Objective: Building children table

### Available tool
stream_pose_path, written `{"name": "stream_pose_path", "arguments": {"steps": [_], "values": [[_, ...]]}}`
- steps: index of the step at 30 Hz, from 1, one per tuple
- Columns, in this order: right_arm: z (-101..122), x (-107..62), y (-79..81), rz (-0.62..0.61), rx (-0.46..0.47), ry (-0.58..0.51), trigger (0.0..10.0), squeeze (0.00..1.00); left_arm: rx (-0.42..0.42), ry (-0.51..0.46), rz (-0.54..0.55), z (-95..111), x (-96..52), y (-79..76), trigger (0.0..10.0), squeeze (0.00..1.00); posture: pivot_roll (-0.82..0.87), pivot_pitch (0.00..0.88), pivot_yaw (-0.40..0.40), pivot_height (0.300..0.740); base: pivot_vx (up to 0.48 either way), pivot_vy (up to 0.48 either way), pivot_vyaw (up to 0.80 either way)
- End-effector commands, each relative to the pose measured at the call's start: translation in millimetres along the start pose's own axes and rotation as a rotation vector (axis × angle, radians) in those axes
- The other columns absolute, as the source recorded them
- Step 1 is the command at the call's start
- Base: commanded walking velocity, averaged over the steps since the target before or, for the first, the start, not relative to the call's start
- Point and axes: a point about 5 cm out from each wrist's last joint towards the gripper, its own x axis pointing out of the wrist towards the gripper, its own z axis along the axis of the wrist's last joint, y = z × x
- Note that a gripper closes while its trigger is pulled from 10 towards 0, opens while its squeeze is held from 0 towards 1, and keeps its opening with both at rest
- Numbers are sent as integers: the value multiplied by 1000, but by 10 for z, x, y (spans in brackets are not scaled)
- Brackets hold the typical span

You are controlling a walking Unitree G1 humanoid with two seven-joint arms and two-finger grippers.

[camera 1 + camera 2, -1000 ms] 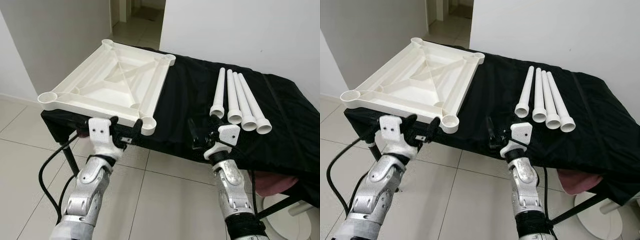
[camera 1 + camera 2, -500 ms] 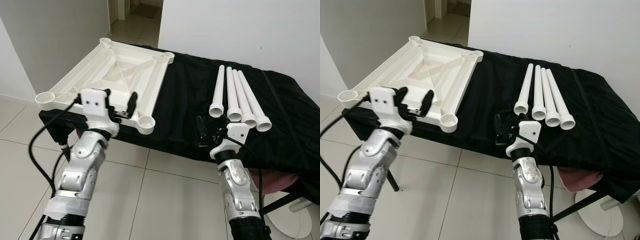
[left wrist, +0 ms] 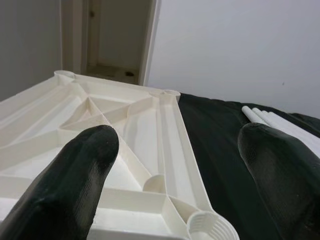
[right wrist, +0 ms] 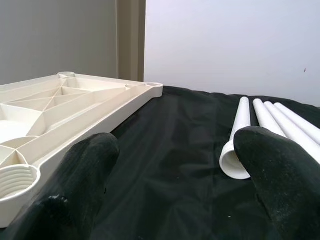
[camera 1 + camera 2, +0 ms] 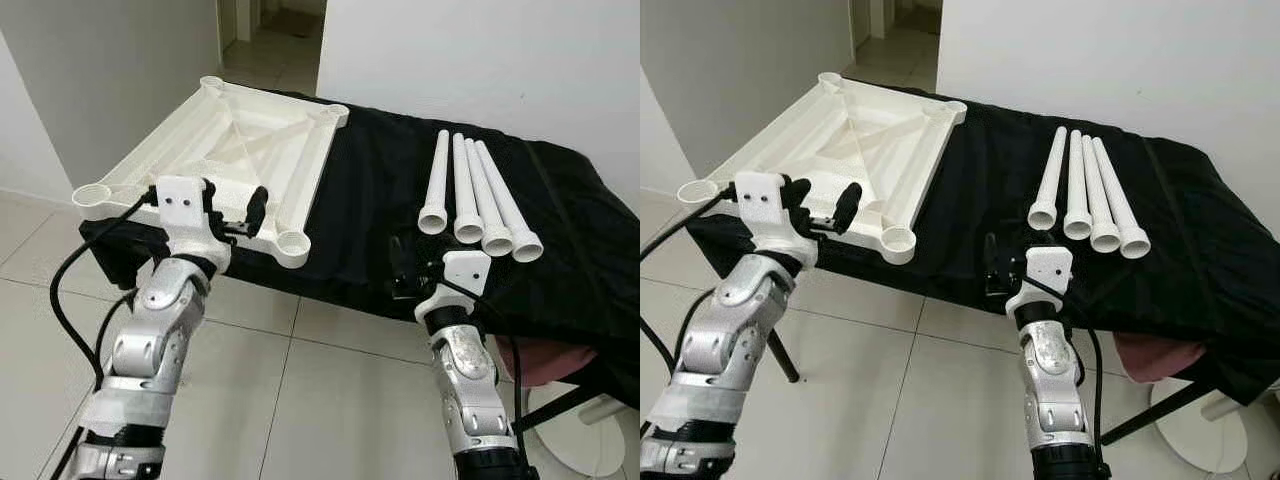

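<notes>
So the left gripper (image 5: 232, 205) sits in the left-middle of the frame, jaws spread wide and holding nothing, hovering right at the near edge of the white tabletop (image 5: 240, 150). From the left wrist view the two black fingers (image 3: 75, 175) frame the tabletop's ribbed underside, with one threaded corner socket (image 3: 212, 226) just beneath them.

The right gripper (image 5: 420, 270) is lower center-right in the frame, jaws also wide apart and empty, just short of the bench's front edge. It's pointed toward the four white legs (image 5: 478, 200), which lie side by side, the leftmost slightly apart, in the upper right of the frame with their flared open ends facing the robot. The right wrist view shows the nearest leg end (image 4: 234, 161) partly hidden behind the right fingertip.

The tabletop is lying upside down on the left end of the bench (image 5: 380, 200), cross-braces up, a round socket at each corner, its near-left corner overhanging the edge. The bench is draped in a black cloth. Tiled floor (image 5: 300, 390) underneath, white wall (image 5: 480, 60) behind, open doorway (image 5: 270, 30) at the top left.
</notes>
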Motion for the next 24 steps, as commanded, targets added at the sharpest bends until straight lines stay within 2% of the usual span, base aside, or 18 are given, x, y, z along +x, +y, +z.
{"name": "stream_pose_path", "arguments": {"steps": [1, 4, 8, 19, 24], "values": [[50, 27, -40, -12, -10, -12, 10000, 0, -6, 24, -21, -32, -17, -17, 10000, 0, 77, 0, -86, 740, 0, 0, 0], [67, 65, -59, -10, -45, -18, 10000, 0, -21, 20, 43, -37, -63, 14, 10000, 0, 66, 0, -81, 740, 0, 0, 0], [82, 87, -62, -5, -64, -26, 10000, 0, -24, 13, 55, -38, -73, 18, 10000, 0, 62, 0, -80, 740, 0, 0, 0], [90, 138, -104, 4, -89, -19, 10000, 0, 5, 13, -16, -49, -124, -26, 10000, 0, 44, 0, -96, 740, 0, 0, 0], [88, 161, -110, 7, -93, -17, 10000, 0, 18, 7, -22, -26, -107, -13, 10000, 0, 46, 0, -97, 740, 250, 0, 0]]}}
